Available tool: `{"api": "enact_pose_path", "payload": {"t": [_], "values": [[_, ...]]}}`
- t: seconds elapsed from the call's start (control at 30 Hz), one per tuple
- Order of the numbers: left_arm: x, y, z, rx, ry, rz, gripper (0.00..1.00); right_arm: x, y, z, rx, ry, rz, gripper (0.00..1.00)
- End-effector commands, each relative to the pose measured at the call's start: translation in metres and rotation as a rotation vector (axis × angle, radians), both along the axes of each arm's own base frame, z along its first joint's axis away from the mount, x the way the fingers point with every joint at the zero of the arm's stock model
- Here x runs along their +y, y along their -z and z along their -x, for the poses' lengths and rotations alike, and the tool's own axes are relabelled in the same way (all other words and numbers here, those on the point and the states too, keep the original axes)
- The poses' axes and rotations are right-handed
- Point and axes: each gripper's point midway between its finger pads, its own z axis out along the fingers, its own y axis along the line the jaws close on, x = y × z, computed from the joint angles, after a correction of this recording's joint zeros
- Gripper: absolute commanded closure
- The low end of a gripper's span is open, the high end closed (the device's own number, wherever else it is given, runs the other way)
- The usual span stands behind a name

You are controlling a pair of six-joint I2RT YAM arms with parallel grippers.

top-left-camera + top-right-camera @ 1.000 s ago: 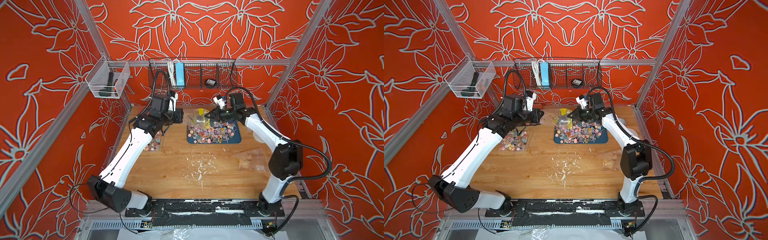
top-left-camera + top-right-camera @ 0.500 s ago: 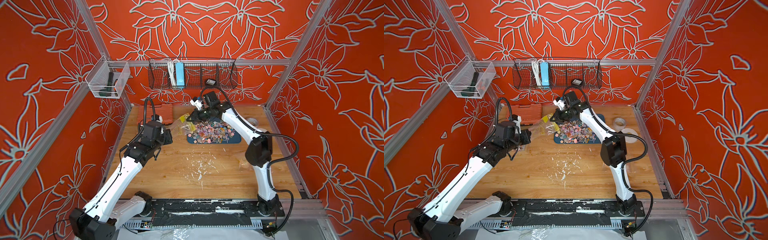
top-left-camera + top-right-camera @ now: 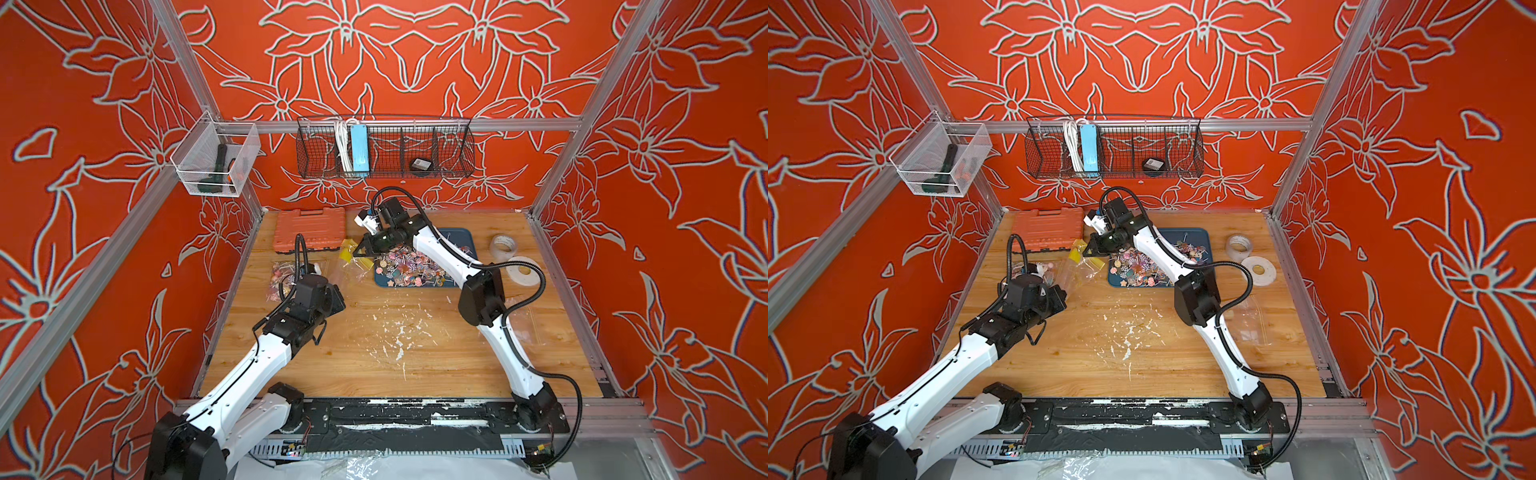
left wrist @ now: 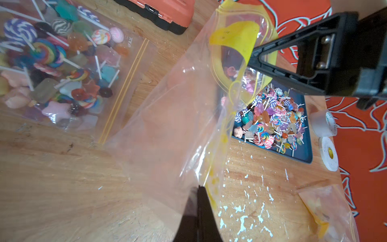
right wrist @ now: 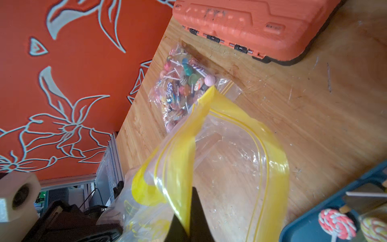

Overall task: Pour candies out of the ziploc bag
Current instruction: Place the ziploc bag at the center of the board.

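A clear ziploc bag (image 3: 345, 269) (image 3: 1077, 266) with a yellow zip rim hangs stretched between my two grippers, just left of the blue tray (image 3: 466, 240) (image 3: 1201, 237). My left gripper (image 4: 199, 188) (image 3: 337, 291) is shut on the bag's (image 4: 178, 125) bottom edge. The right gripper (image 5: 193, 189) (image 3: 359, 251) (image 4: 251, 56) is shut on the yellow rim, and the mouth of the bag (image 5: 230, 167) gapes. The bag looks empty. Candies (image 3: 409, 266) (image 3: 1138, 268) (image 4: 270, 123) (image 5: 335, 224) lie heaped in the tray (image 4: 301, 155).
A second, sealed bag of lollipops (image 4: 52, 69) (image 5: 182, 83) (image 3: 282, 276) lies by the left wall. An orange tool case (image 3: 311, 228) (image 5: 251, 25) sits behind it. Two tape rolls (image 3: 503, 245) (image 3: 521, 270) and a flat empty bag (image 4: 326, 213) lie on the right.
My left arm has pulled back from the rear of the table toward the front left. The right gripper has swung left off the tray. The bag now stretches between them.
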Motion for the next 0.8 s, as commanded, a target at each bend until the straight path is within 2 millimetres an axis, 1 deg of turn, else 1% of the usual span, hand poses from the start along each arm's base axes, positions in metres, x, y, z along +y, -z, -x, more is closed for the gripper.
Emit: {"api": "enact_pose_path", "payload": {"t": [0.0,0.07,0.17,0.3,0.43,0.53,0.57,0.6,0.63,0.7,0.77], "values": [[-0.002,0.006,-0.001,0.015,-0.003,0.017,1.0,-0.01,-0.023,-0.04,-0.144,0.085,-0.031,1.0],[-0.002,-0.001,-0.006,-0.009,-0.004,0.015,1.0,-0.011,-0.032,-0.041,-0.167,0.093,-0.041,1.0],[-0.005,-0.003,-0.017,-0.008,0.0,-0.004,1.0,-0.015,-0.047,-0.046,-0.214,0.118,-0.042,1.0],[-0.006,-0.013,-0.03,-0.032,-0.011,-0.013,1.0,-0.022,-0.06,-0.05,-0.252,0.146,-0.03,1.0],[-0.005,-0.016,-0.036,-0.034,-0.02,-0.023,1.0,-0.024,-0.062,-0.048,-0.25,0.145,-0.027,1.0],[-0.005,-0.017,-0.035,-0.027,-0.013,-0.031,1.0,-0.026,-0.061,-0.042,-0.234,0.138,-0.022,1.0],[-0.004,-0.018,-0.034,-0.027,-0.016,-0.037,0.97,-0.027,-0.062,-0.038,-0.232,0.134,-0.022,1.0],[-0.002,-0.019,-0.033,-0.028,-0.02,-0.046,0.85,-0.029,-0.064,-0.035,-0.233,0.134,-0.021,1.0],[0.001,-0.022,-0.032,-0.032,-0.029,-0.056,0.69,-0.032,-0.067,-0.032,-0.236,0.137,-0.022,1.0],[0.005,-0.029,-0.031,-0.043,-0.039,-0.072,0.45,-0.039,-0.076,-0.024,-0.245,0.151,-0.027,1.0],[0.009,-0.037,-0.029,-0.052,-0.049,-0.09,0.32,-0.048,-0.09,-0.013,-0.255,0.168,-0.036,1.0]]}}
